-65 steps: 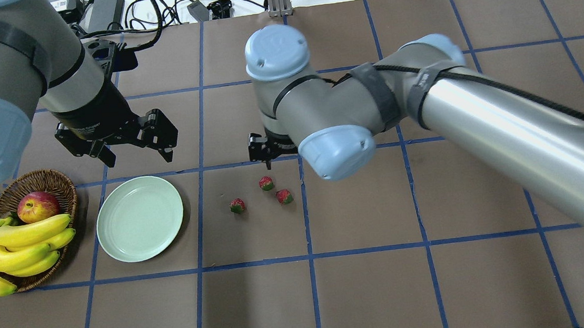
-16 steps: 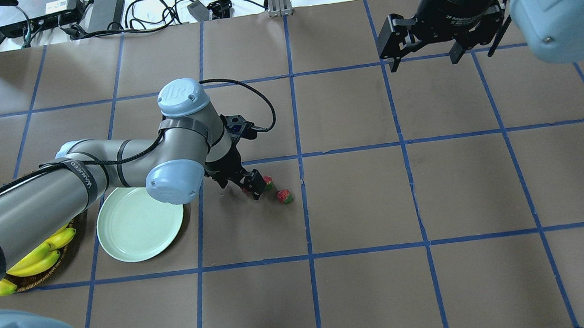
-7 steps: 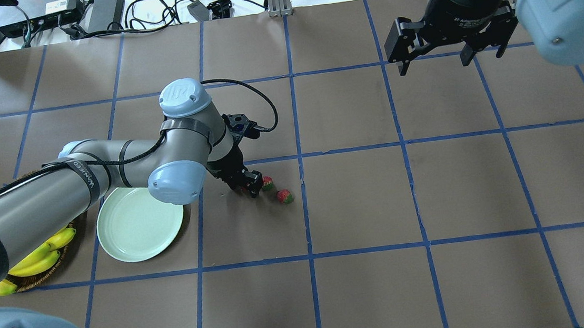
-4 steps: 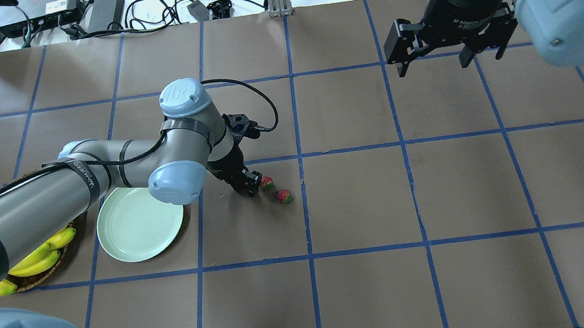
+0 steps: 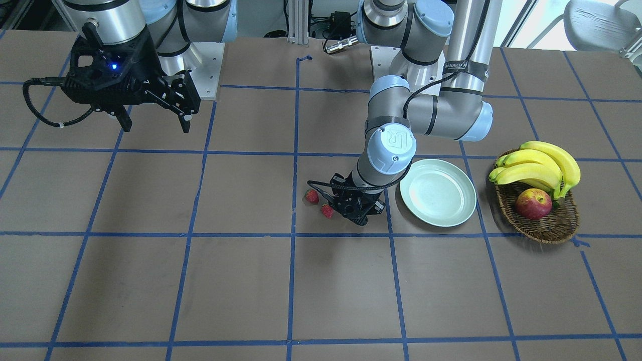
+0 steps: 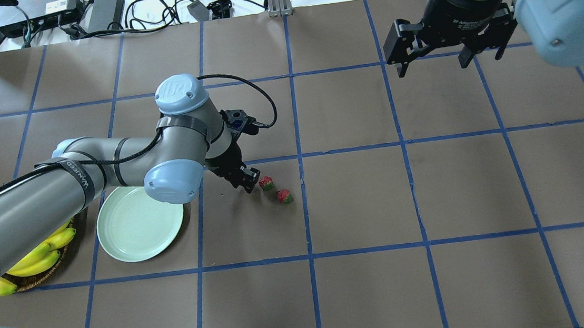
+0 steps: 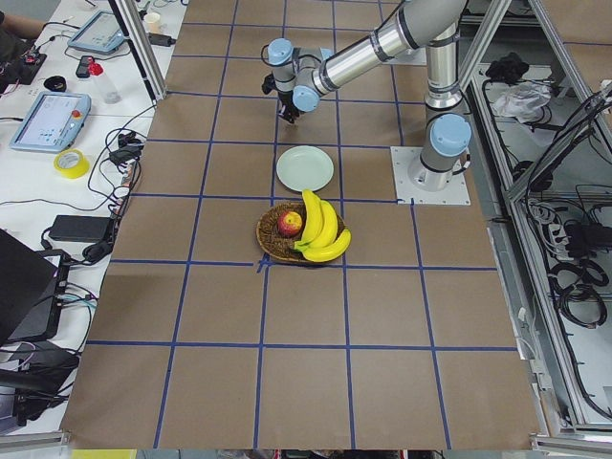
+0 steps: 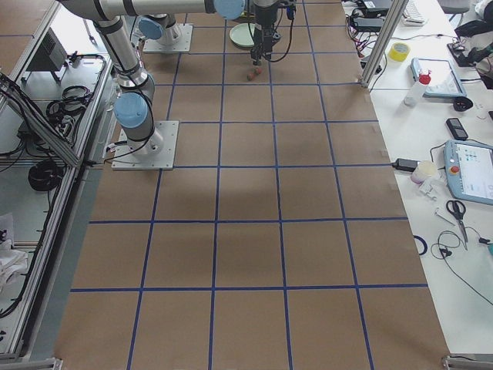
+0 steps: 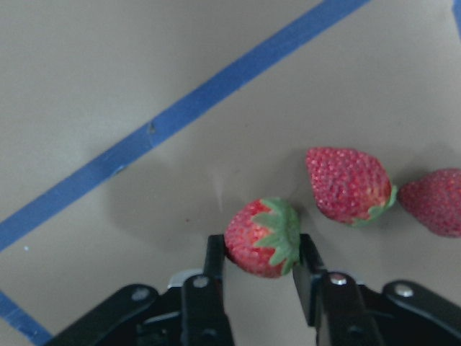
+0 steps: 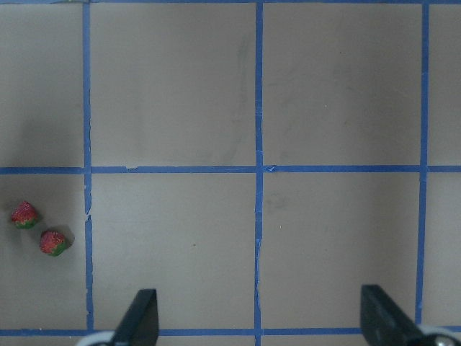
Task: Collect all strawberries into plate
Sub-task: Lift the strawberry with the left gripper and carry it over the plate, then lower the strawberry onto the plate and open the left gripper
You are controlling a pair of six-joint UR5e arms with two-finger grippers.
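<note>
Over brown gridded paper point(image 6: 359, 205), the left gripper point(image 9: 261, 254) is clamped narrowly on one strawberry point(image 9: 259, 236); the right gripper point(image 6: 432, 66) hangs wide open.

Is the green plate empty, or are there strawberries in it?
Empty. The plate shows only bare green. Two strawberries lie on the table, and the third strawberry sits between the jaws of the left gripper.

Left arm point(image 6: 26, 208): stretched forward, wrist angled down, low.
Left gripper point(image 6: 247, 181): pinched onto one strawberry point(image 9: 261, 238).
Right gripper point(image 6: 432, 63): raised, jaws spread wide.
</note>
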